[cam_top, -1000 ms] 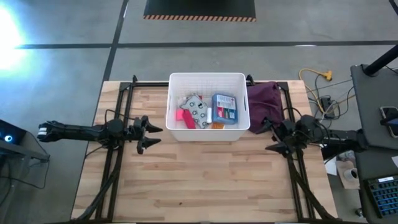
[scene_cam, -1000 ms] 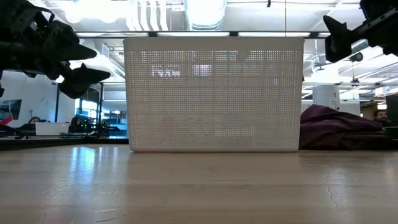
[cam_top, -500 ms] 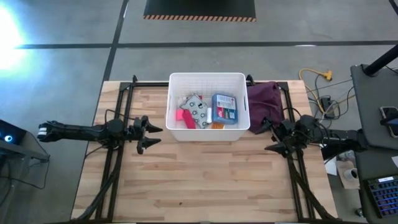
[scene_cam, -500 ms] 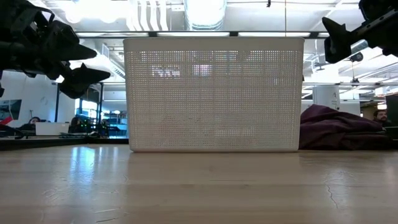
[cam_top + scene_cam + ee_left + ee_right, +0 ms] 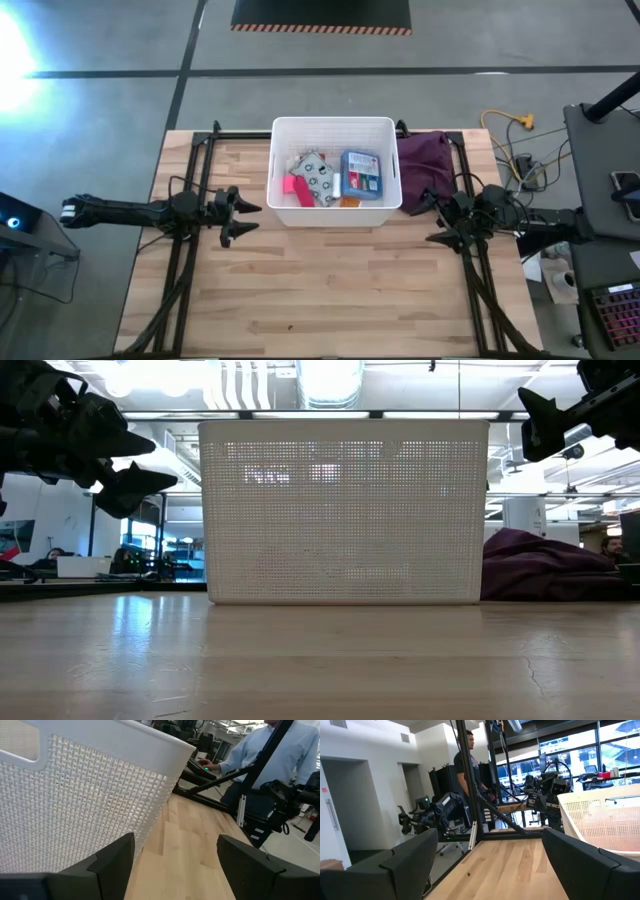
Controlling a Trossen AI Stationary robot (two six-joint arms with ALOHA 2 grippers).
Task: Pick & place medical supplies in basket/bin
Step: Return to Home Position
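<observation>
The bin (image 5: 333,121) is white, its walls a fine grid of small holes. In it show a blue box (image 5: 362,172) with a red and white label, a flat pack (image 5: 318,180) patterned grey on white, and a pink-red piece (image 5: 298,188). The cloth (image 5: 427,160) is maroon. The table (image 5: 330,290) is pale wood in planks. The left gripper (image 5: 250,218) and right gripper (image 5: 425,223) are black. The black mat (image 5: 320,12) has an orange-and-black striped edge.

A: Low view, what's in the bin (image 5: 345,510)?
B: Hidden behind its wall. From above, the small supplies (image 5: 312,186) beside the blue box (image 5: 362,172) are too tiny to tell apart
</observation>
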